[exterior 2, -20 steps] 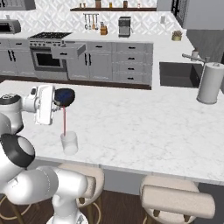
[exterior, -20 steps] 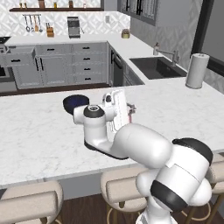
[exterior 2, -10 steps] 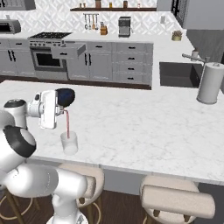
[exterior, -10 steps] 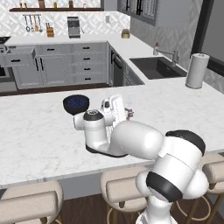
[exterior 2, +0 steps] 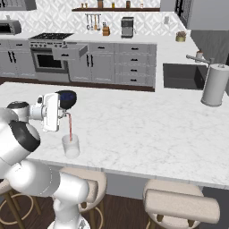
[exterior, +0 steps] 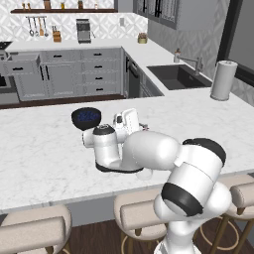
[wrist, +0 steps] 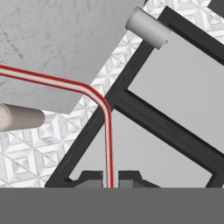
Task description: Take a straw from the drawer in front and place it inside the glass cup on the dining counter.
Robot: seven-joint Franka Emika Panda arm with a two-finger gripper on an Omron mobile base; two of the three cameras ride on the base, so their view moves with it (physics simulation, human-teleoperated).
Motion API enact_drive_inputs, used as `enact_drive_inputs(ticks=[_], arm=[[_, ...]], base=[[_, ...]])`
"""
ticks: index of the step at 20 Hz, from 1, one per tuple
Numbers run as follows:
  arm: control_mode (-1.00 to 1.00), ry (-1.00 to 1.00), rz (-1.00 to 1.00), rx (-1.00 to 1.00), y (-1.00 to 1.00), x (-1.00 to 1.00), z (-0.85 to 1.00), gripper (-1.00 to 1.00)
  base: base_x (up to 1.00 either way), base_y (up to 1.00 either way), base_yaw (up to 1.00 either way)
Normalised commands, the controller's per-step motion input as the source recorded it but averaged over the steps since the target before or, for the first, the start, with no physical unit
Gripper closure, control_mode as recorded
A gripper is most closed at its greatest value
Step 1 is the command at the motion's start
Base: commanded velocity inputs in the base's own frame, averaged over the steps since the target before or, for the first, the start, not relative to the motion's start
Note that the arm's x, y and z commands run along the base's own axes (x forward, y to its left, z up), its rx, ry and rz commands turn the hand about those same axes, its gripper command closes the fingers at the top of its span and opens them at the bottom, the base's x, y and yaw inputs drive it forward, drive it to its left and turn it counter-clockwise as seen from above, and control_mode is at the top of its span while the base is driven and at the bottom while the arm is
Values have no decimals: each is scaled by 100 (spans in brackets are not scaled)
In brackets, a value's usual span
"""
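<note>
My gripper (exterior 2: 64, 115) is shut on the red-pink straw (exterior 2: 70, 127) above the dining counter (exterior 2: 143, 129). The straw hangs straight down, and its lower end reaches inside the rim of the glass cup (exterior 2: 70, 146) near the counter's front edge. In the hand view the straw (wrist: 107, 131) rises from between the fingertips (wrist: 89, 178) and bends off to the left. From the left base view the gripper (exterior: 144, 128) sits just behind my arm, which hides the cup. The drawer (exterior 2: 69, 53) stands pulled open in the far cabinets, also seen as the drawer (exterior: 22, 60).
A dark blue bowl (exterior 2: 66, 96) sits on the dining counter (exterior: 39, 149) just behind the hand, also seen as the bowl (exterior: 86, 118). A paper towel roll (exterior 2: 214, 85) stands at the right by the sink (exterior 2: 183, 76). Stools (exterior 2: 179, 203) line the near edge.
The arm has folded lower over the counter, and the hand has sunk slightly with the straw, its lower end still inside the cup.
</note>
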Motion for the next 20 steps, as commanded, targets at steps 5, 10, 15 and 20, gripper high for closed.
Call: enact_drive_inputs(ticks=[5, 10, 15, 20], arm=[[-100, -5, -1, 0, 0, 18, -20, 100], [-100, -8, 0, 0, 0, 8, -27, 100], [-100, -7, -1, 0, 1, 12, -23, 100], [-100, -5, 0, 0, 4, 5, -13, 100]], base=[[0, 0, 0], [0, 0, 0], [0, 0, 0], [0, 0, 0]])
